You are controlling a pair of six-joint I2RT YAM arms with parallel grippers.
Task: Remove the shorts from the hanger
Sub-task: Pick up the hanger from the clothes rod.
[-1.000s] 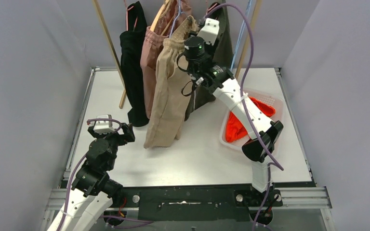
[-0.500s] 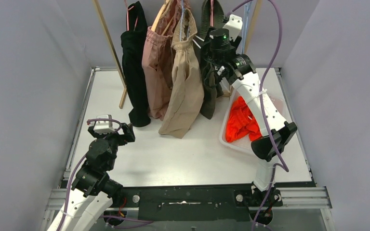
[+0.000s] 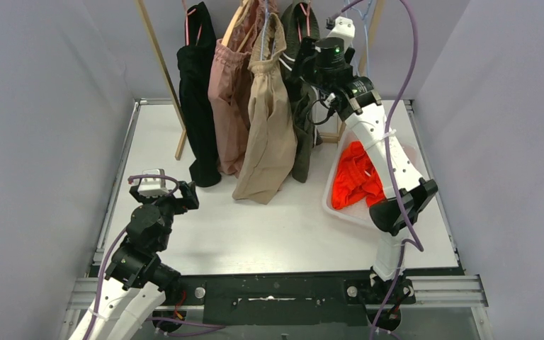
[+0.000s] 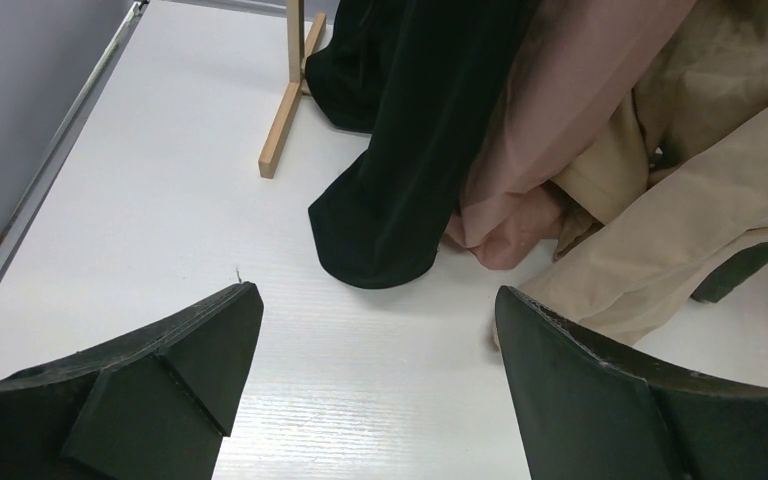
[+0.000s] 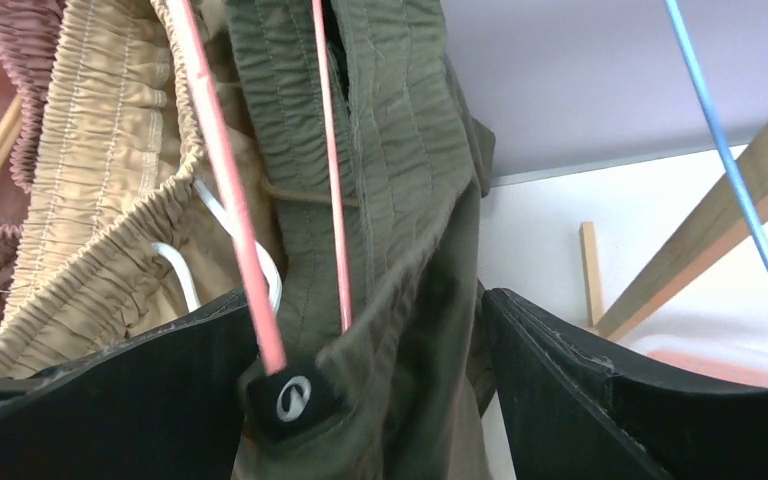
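**Claw at the olive pair**

My right gripper (image 5: 365,300) stood spread either side of the olive green shorts (image 5: 400,150), which hung on a pink hanger (image 5: 230,190) beside the beige shorts (image 5: 90,150). My left gripper (image 4: 375,300), also spread, hovered low over the table (image 4: 160,200).

place: robot lab cell | cues: plain grey walls (image 3: 42,106), white table (image 3: 283,230), aluminium rail (image 3: 443,287)

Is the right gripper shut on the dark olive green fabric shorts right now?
No, the right gripper is open, its fingers wide apart on either side of the dark olive green fabric shorts.
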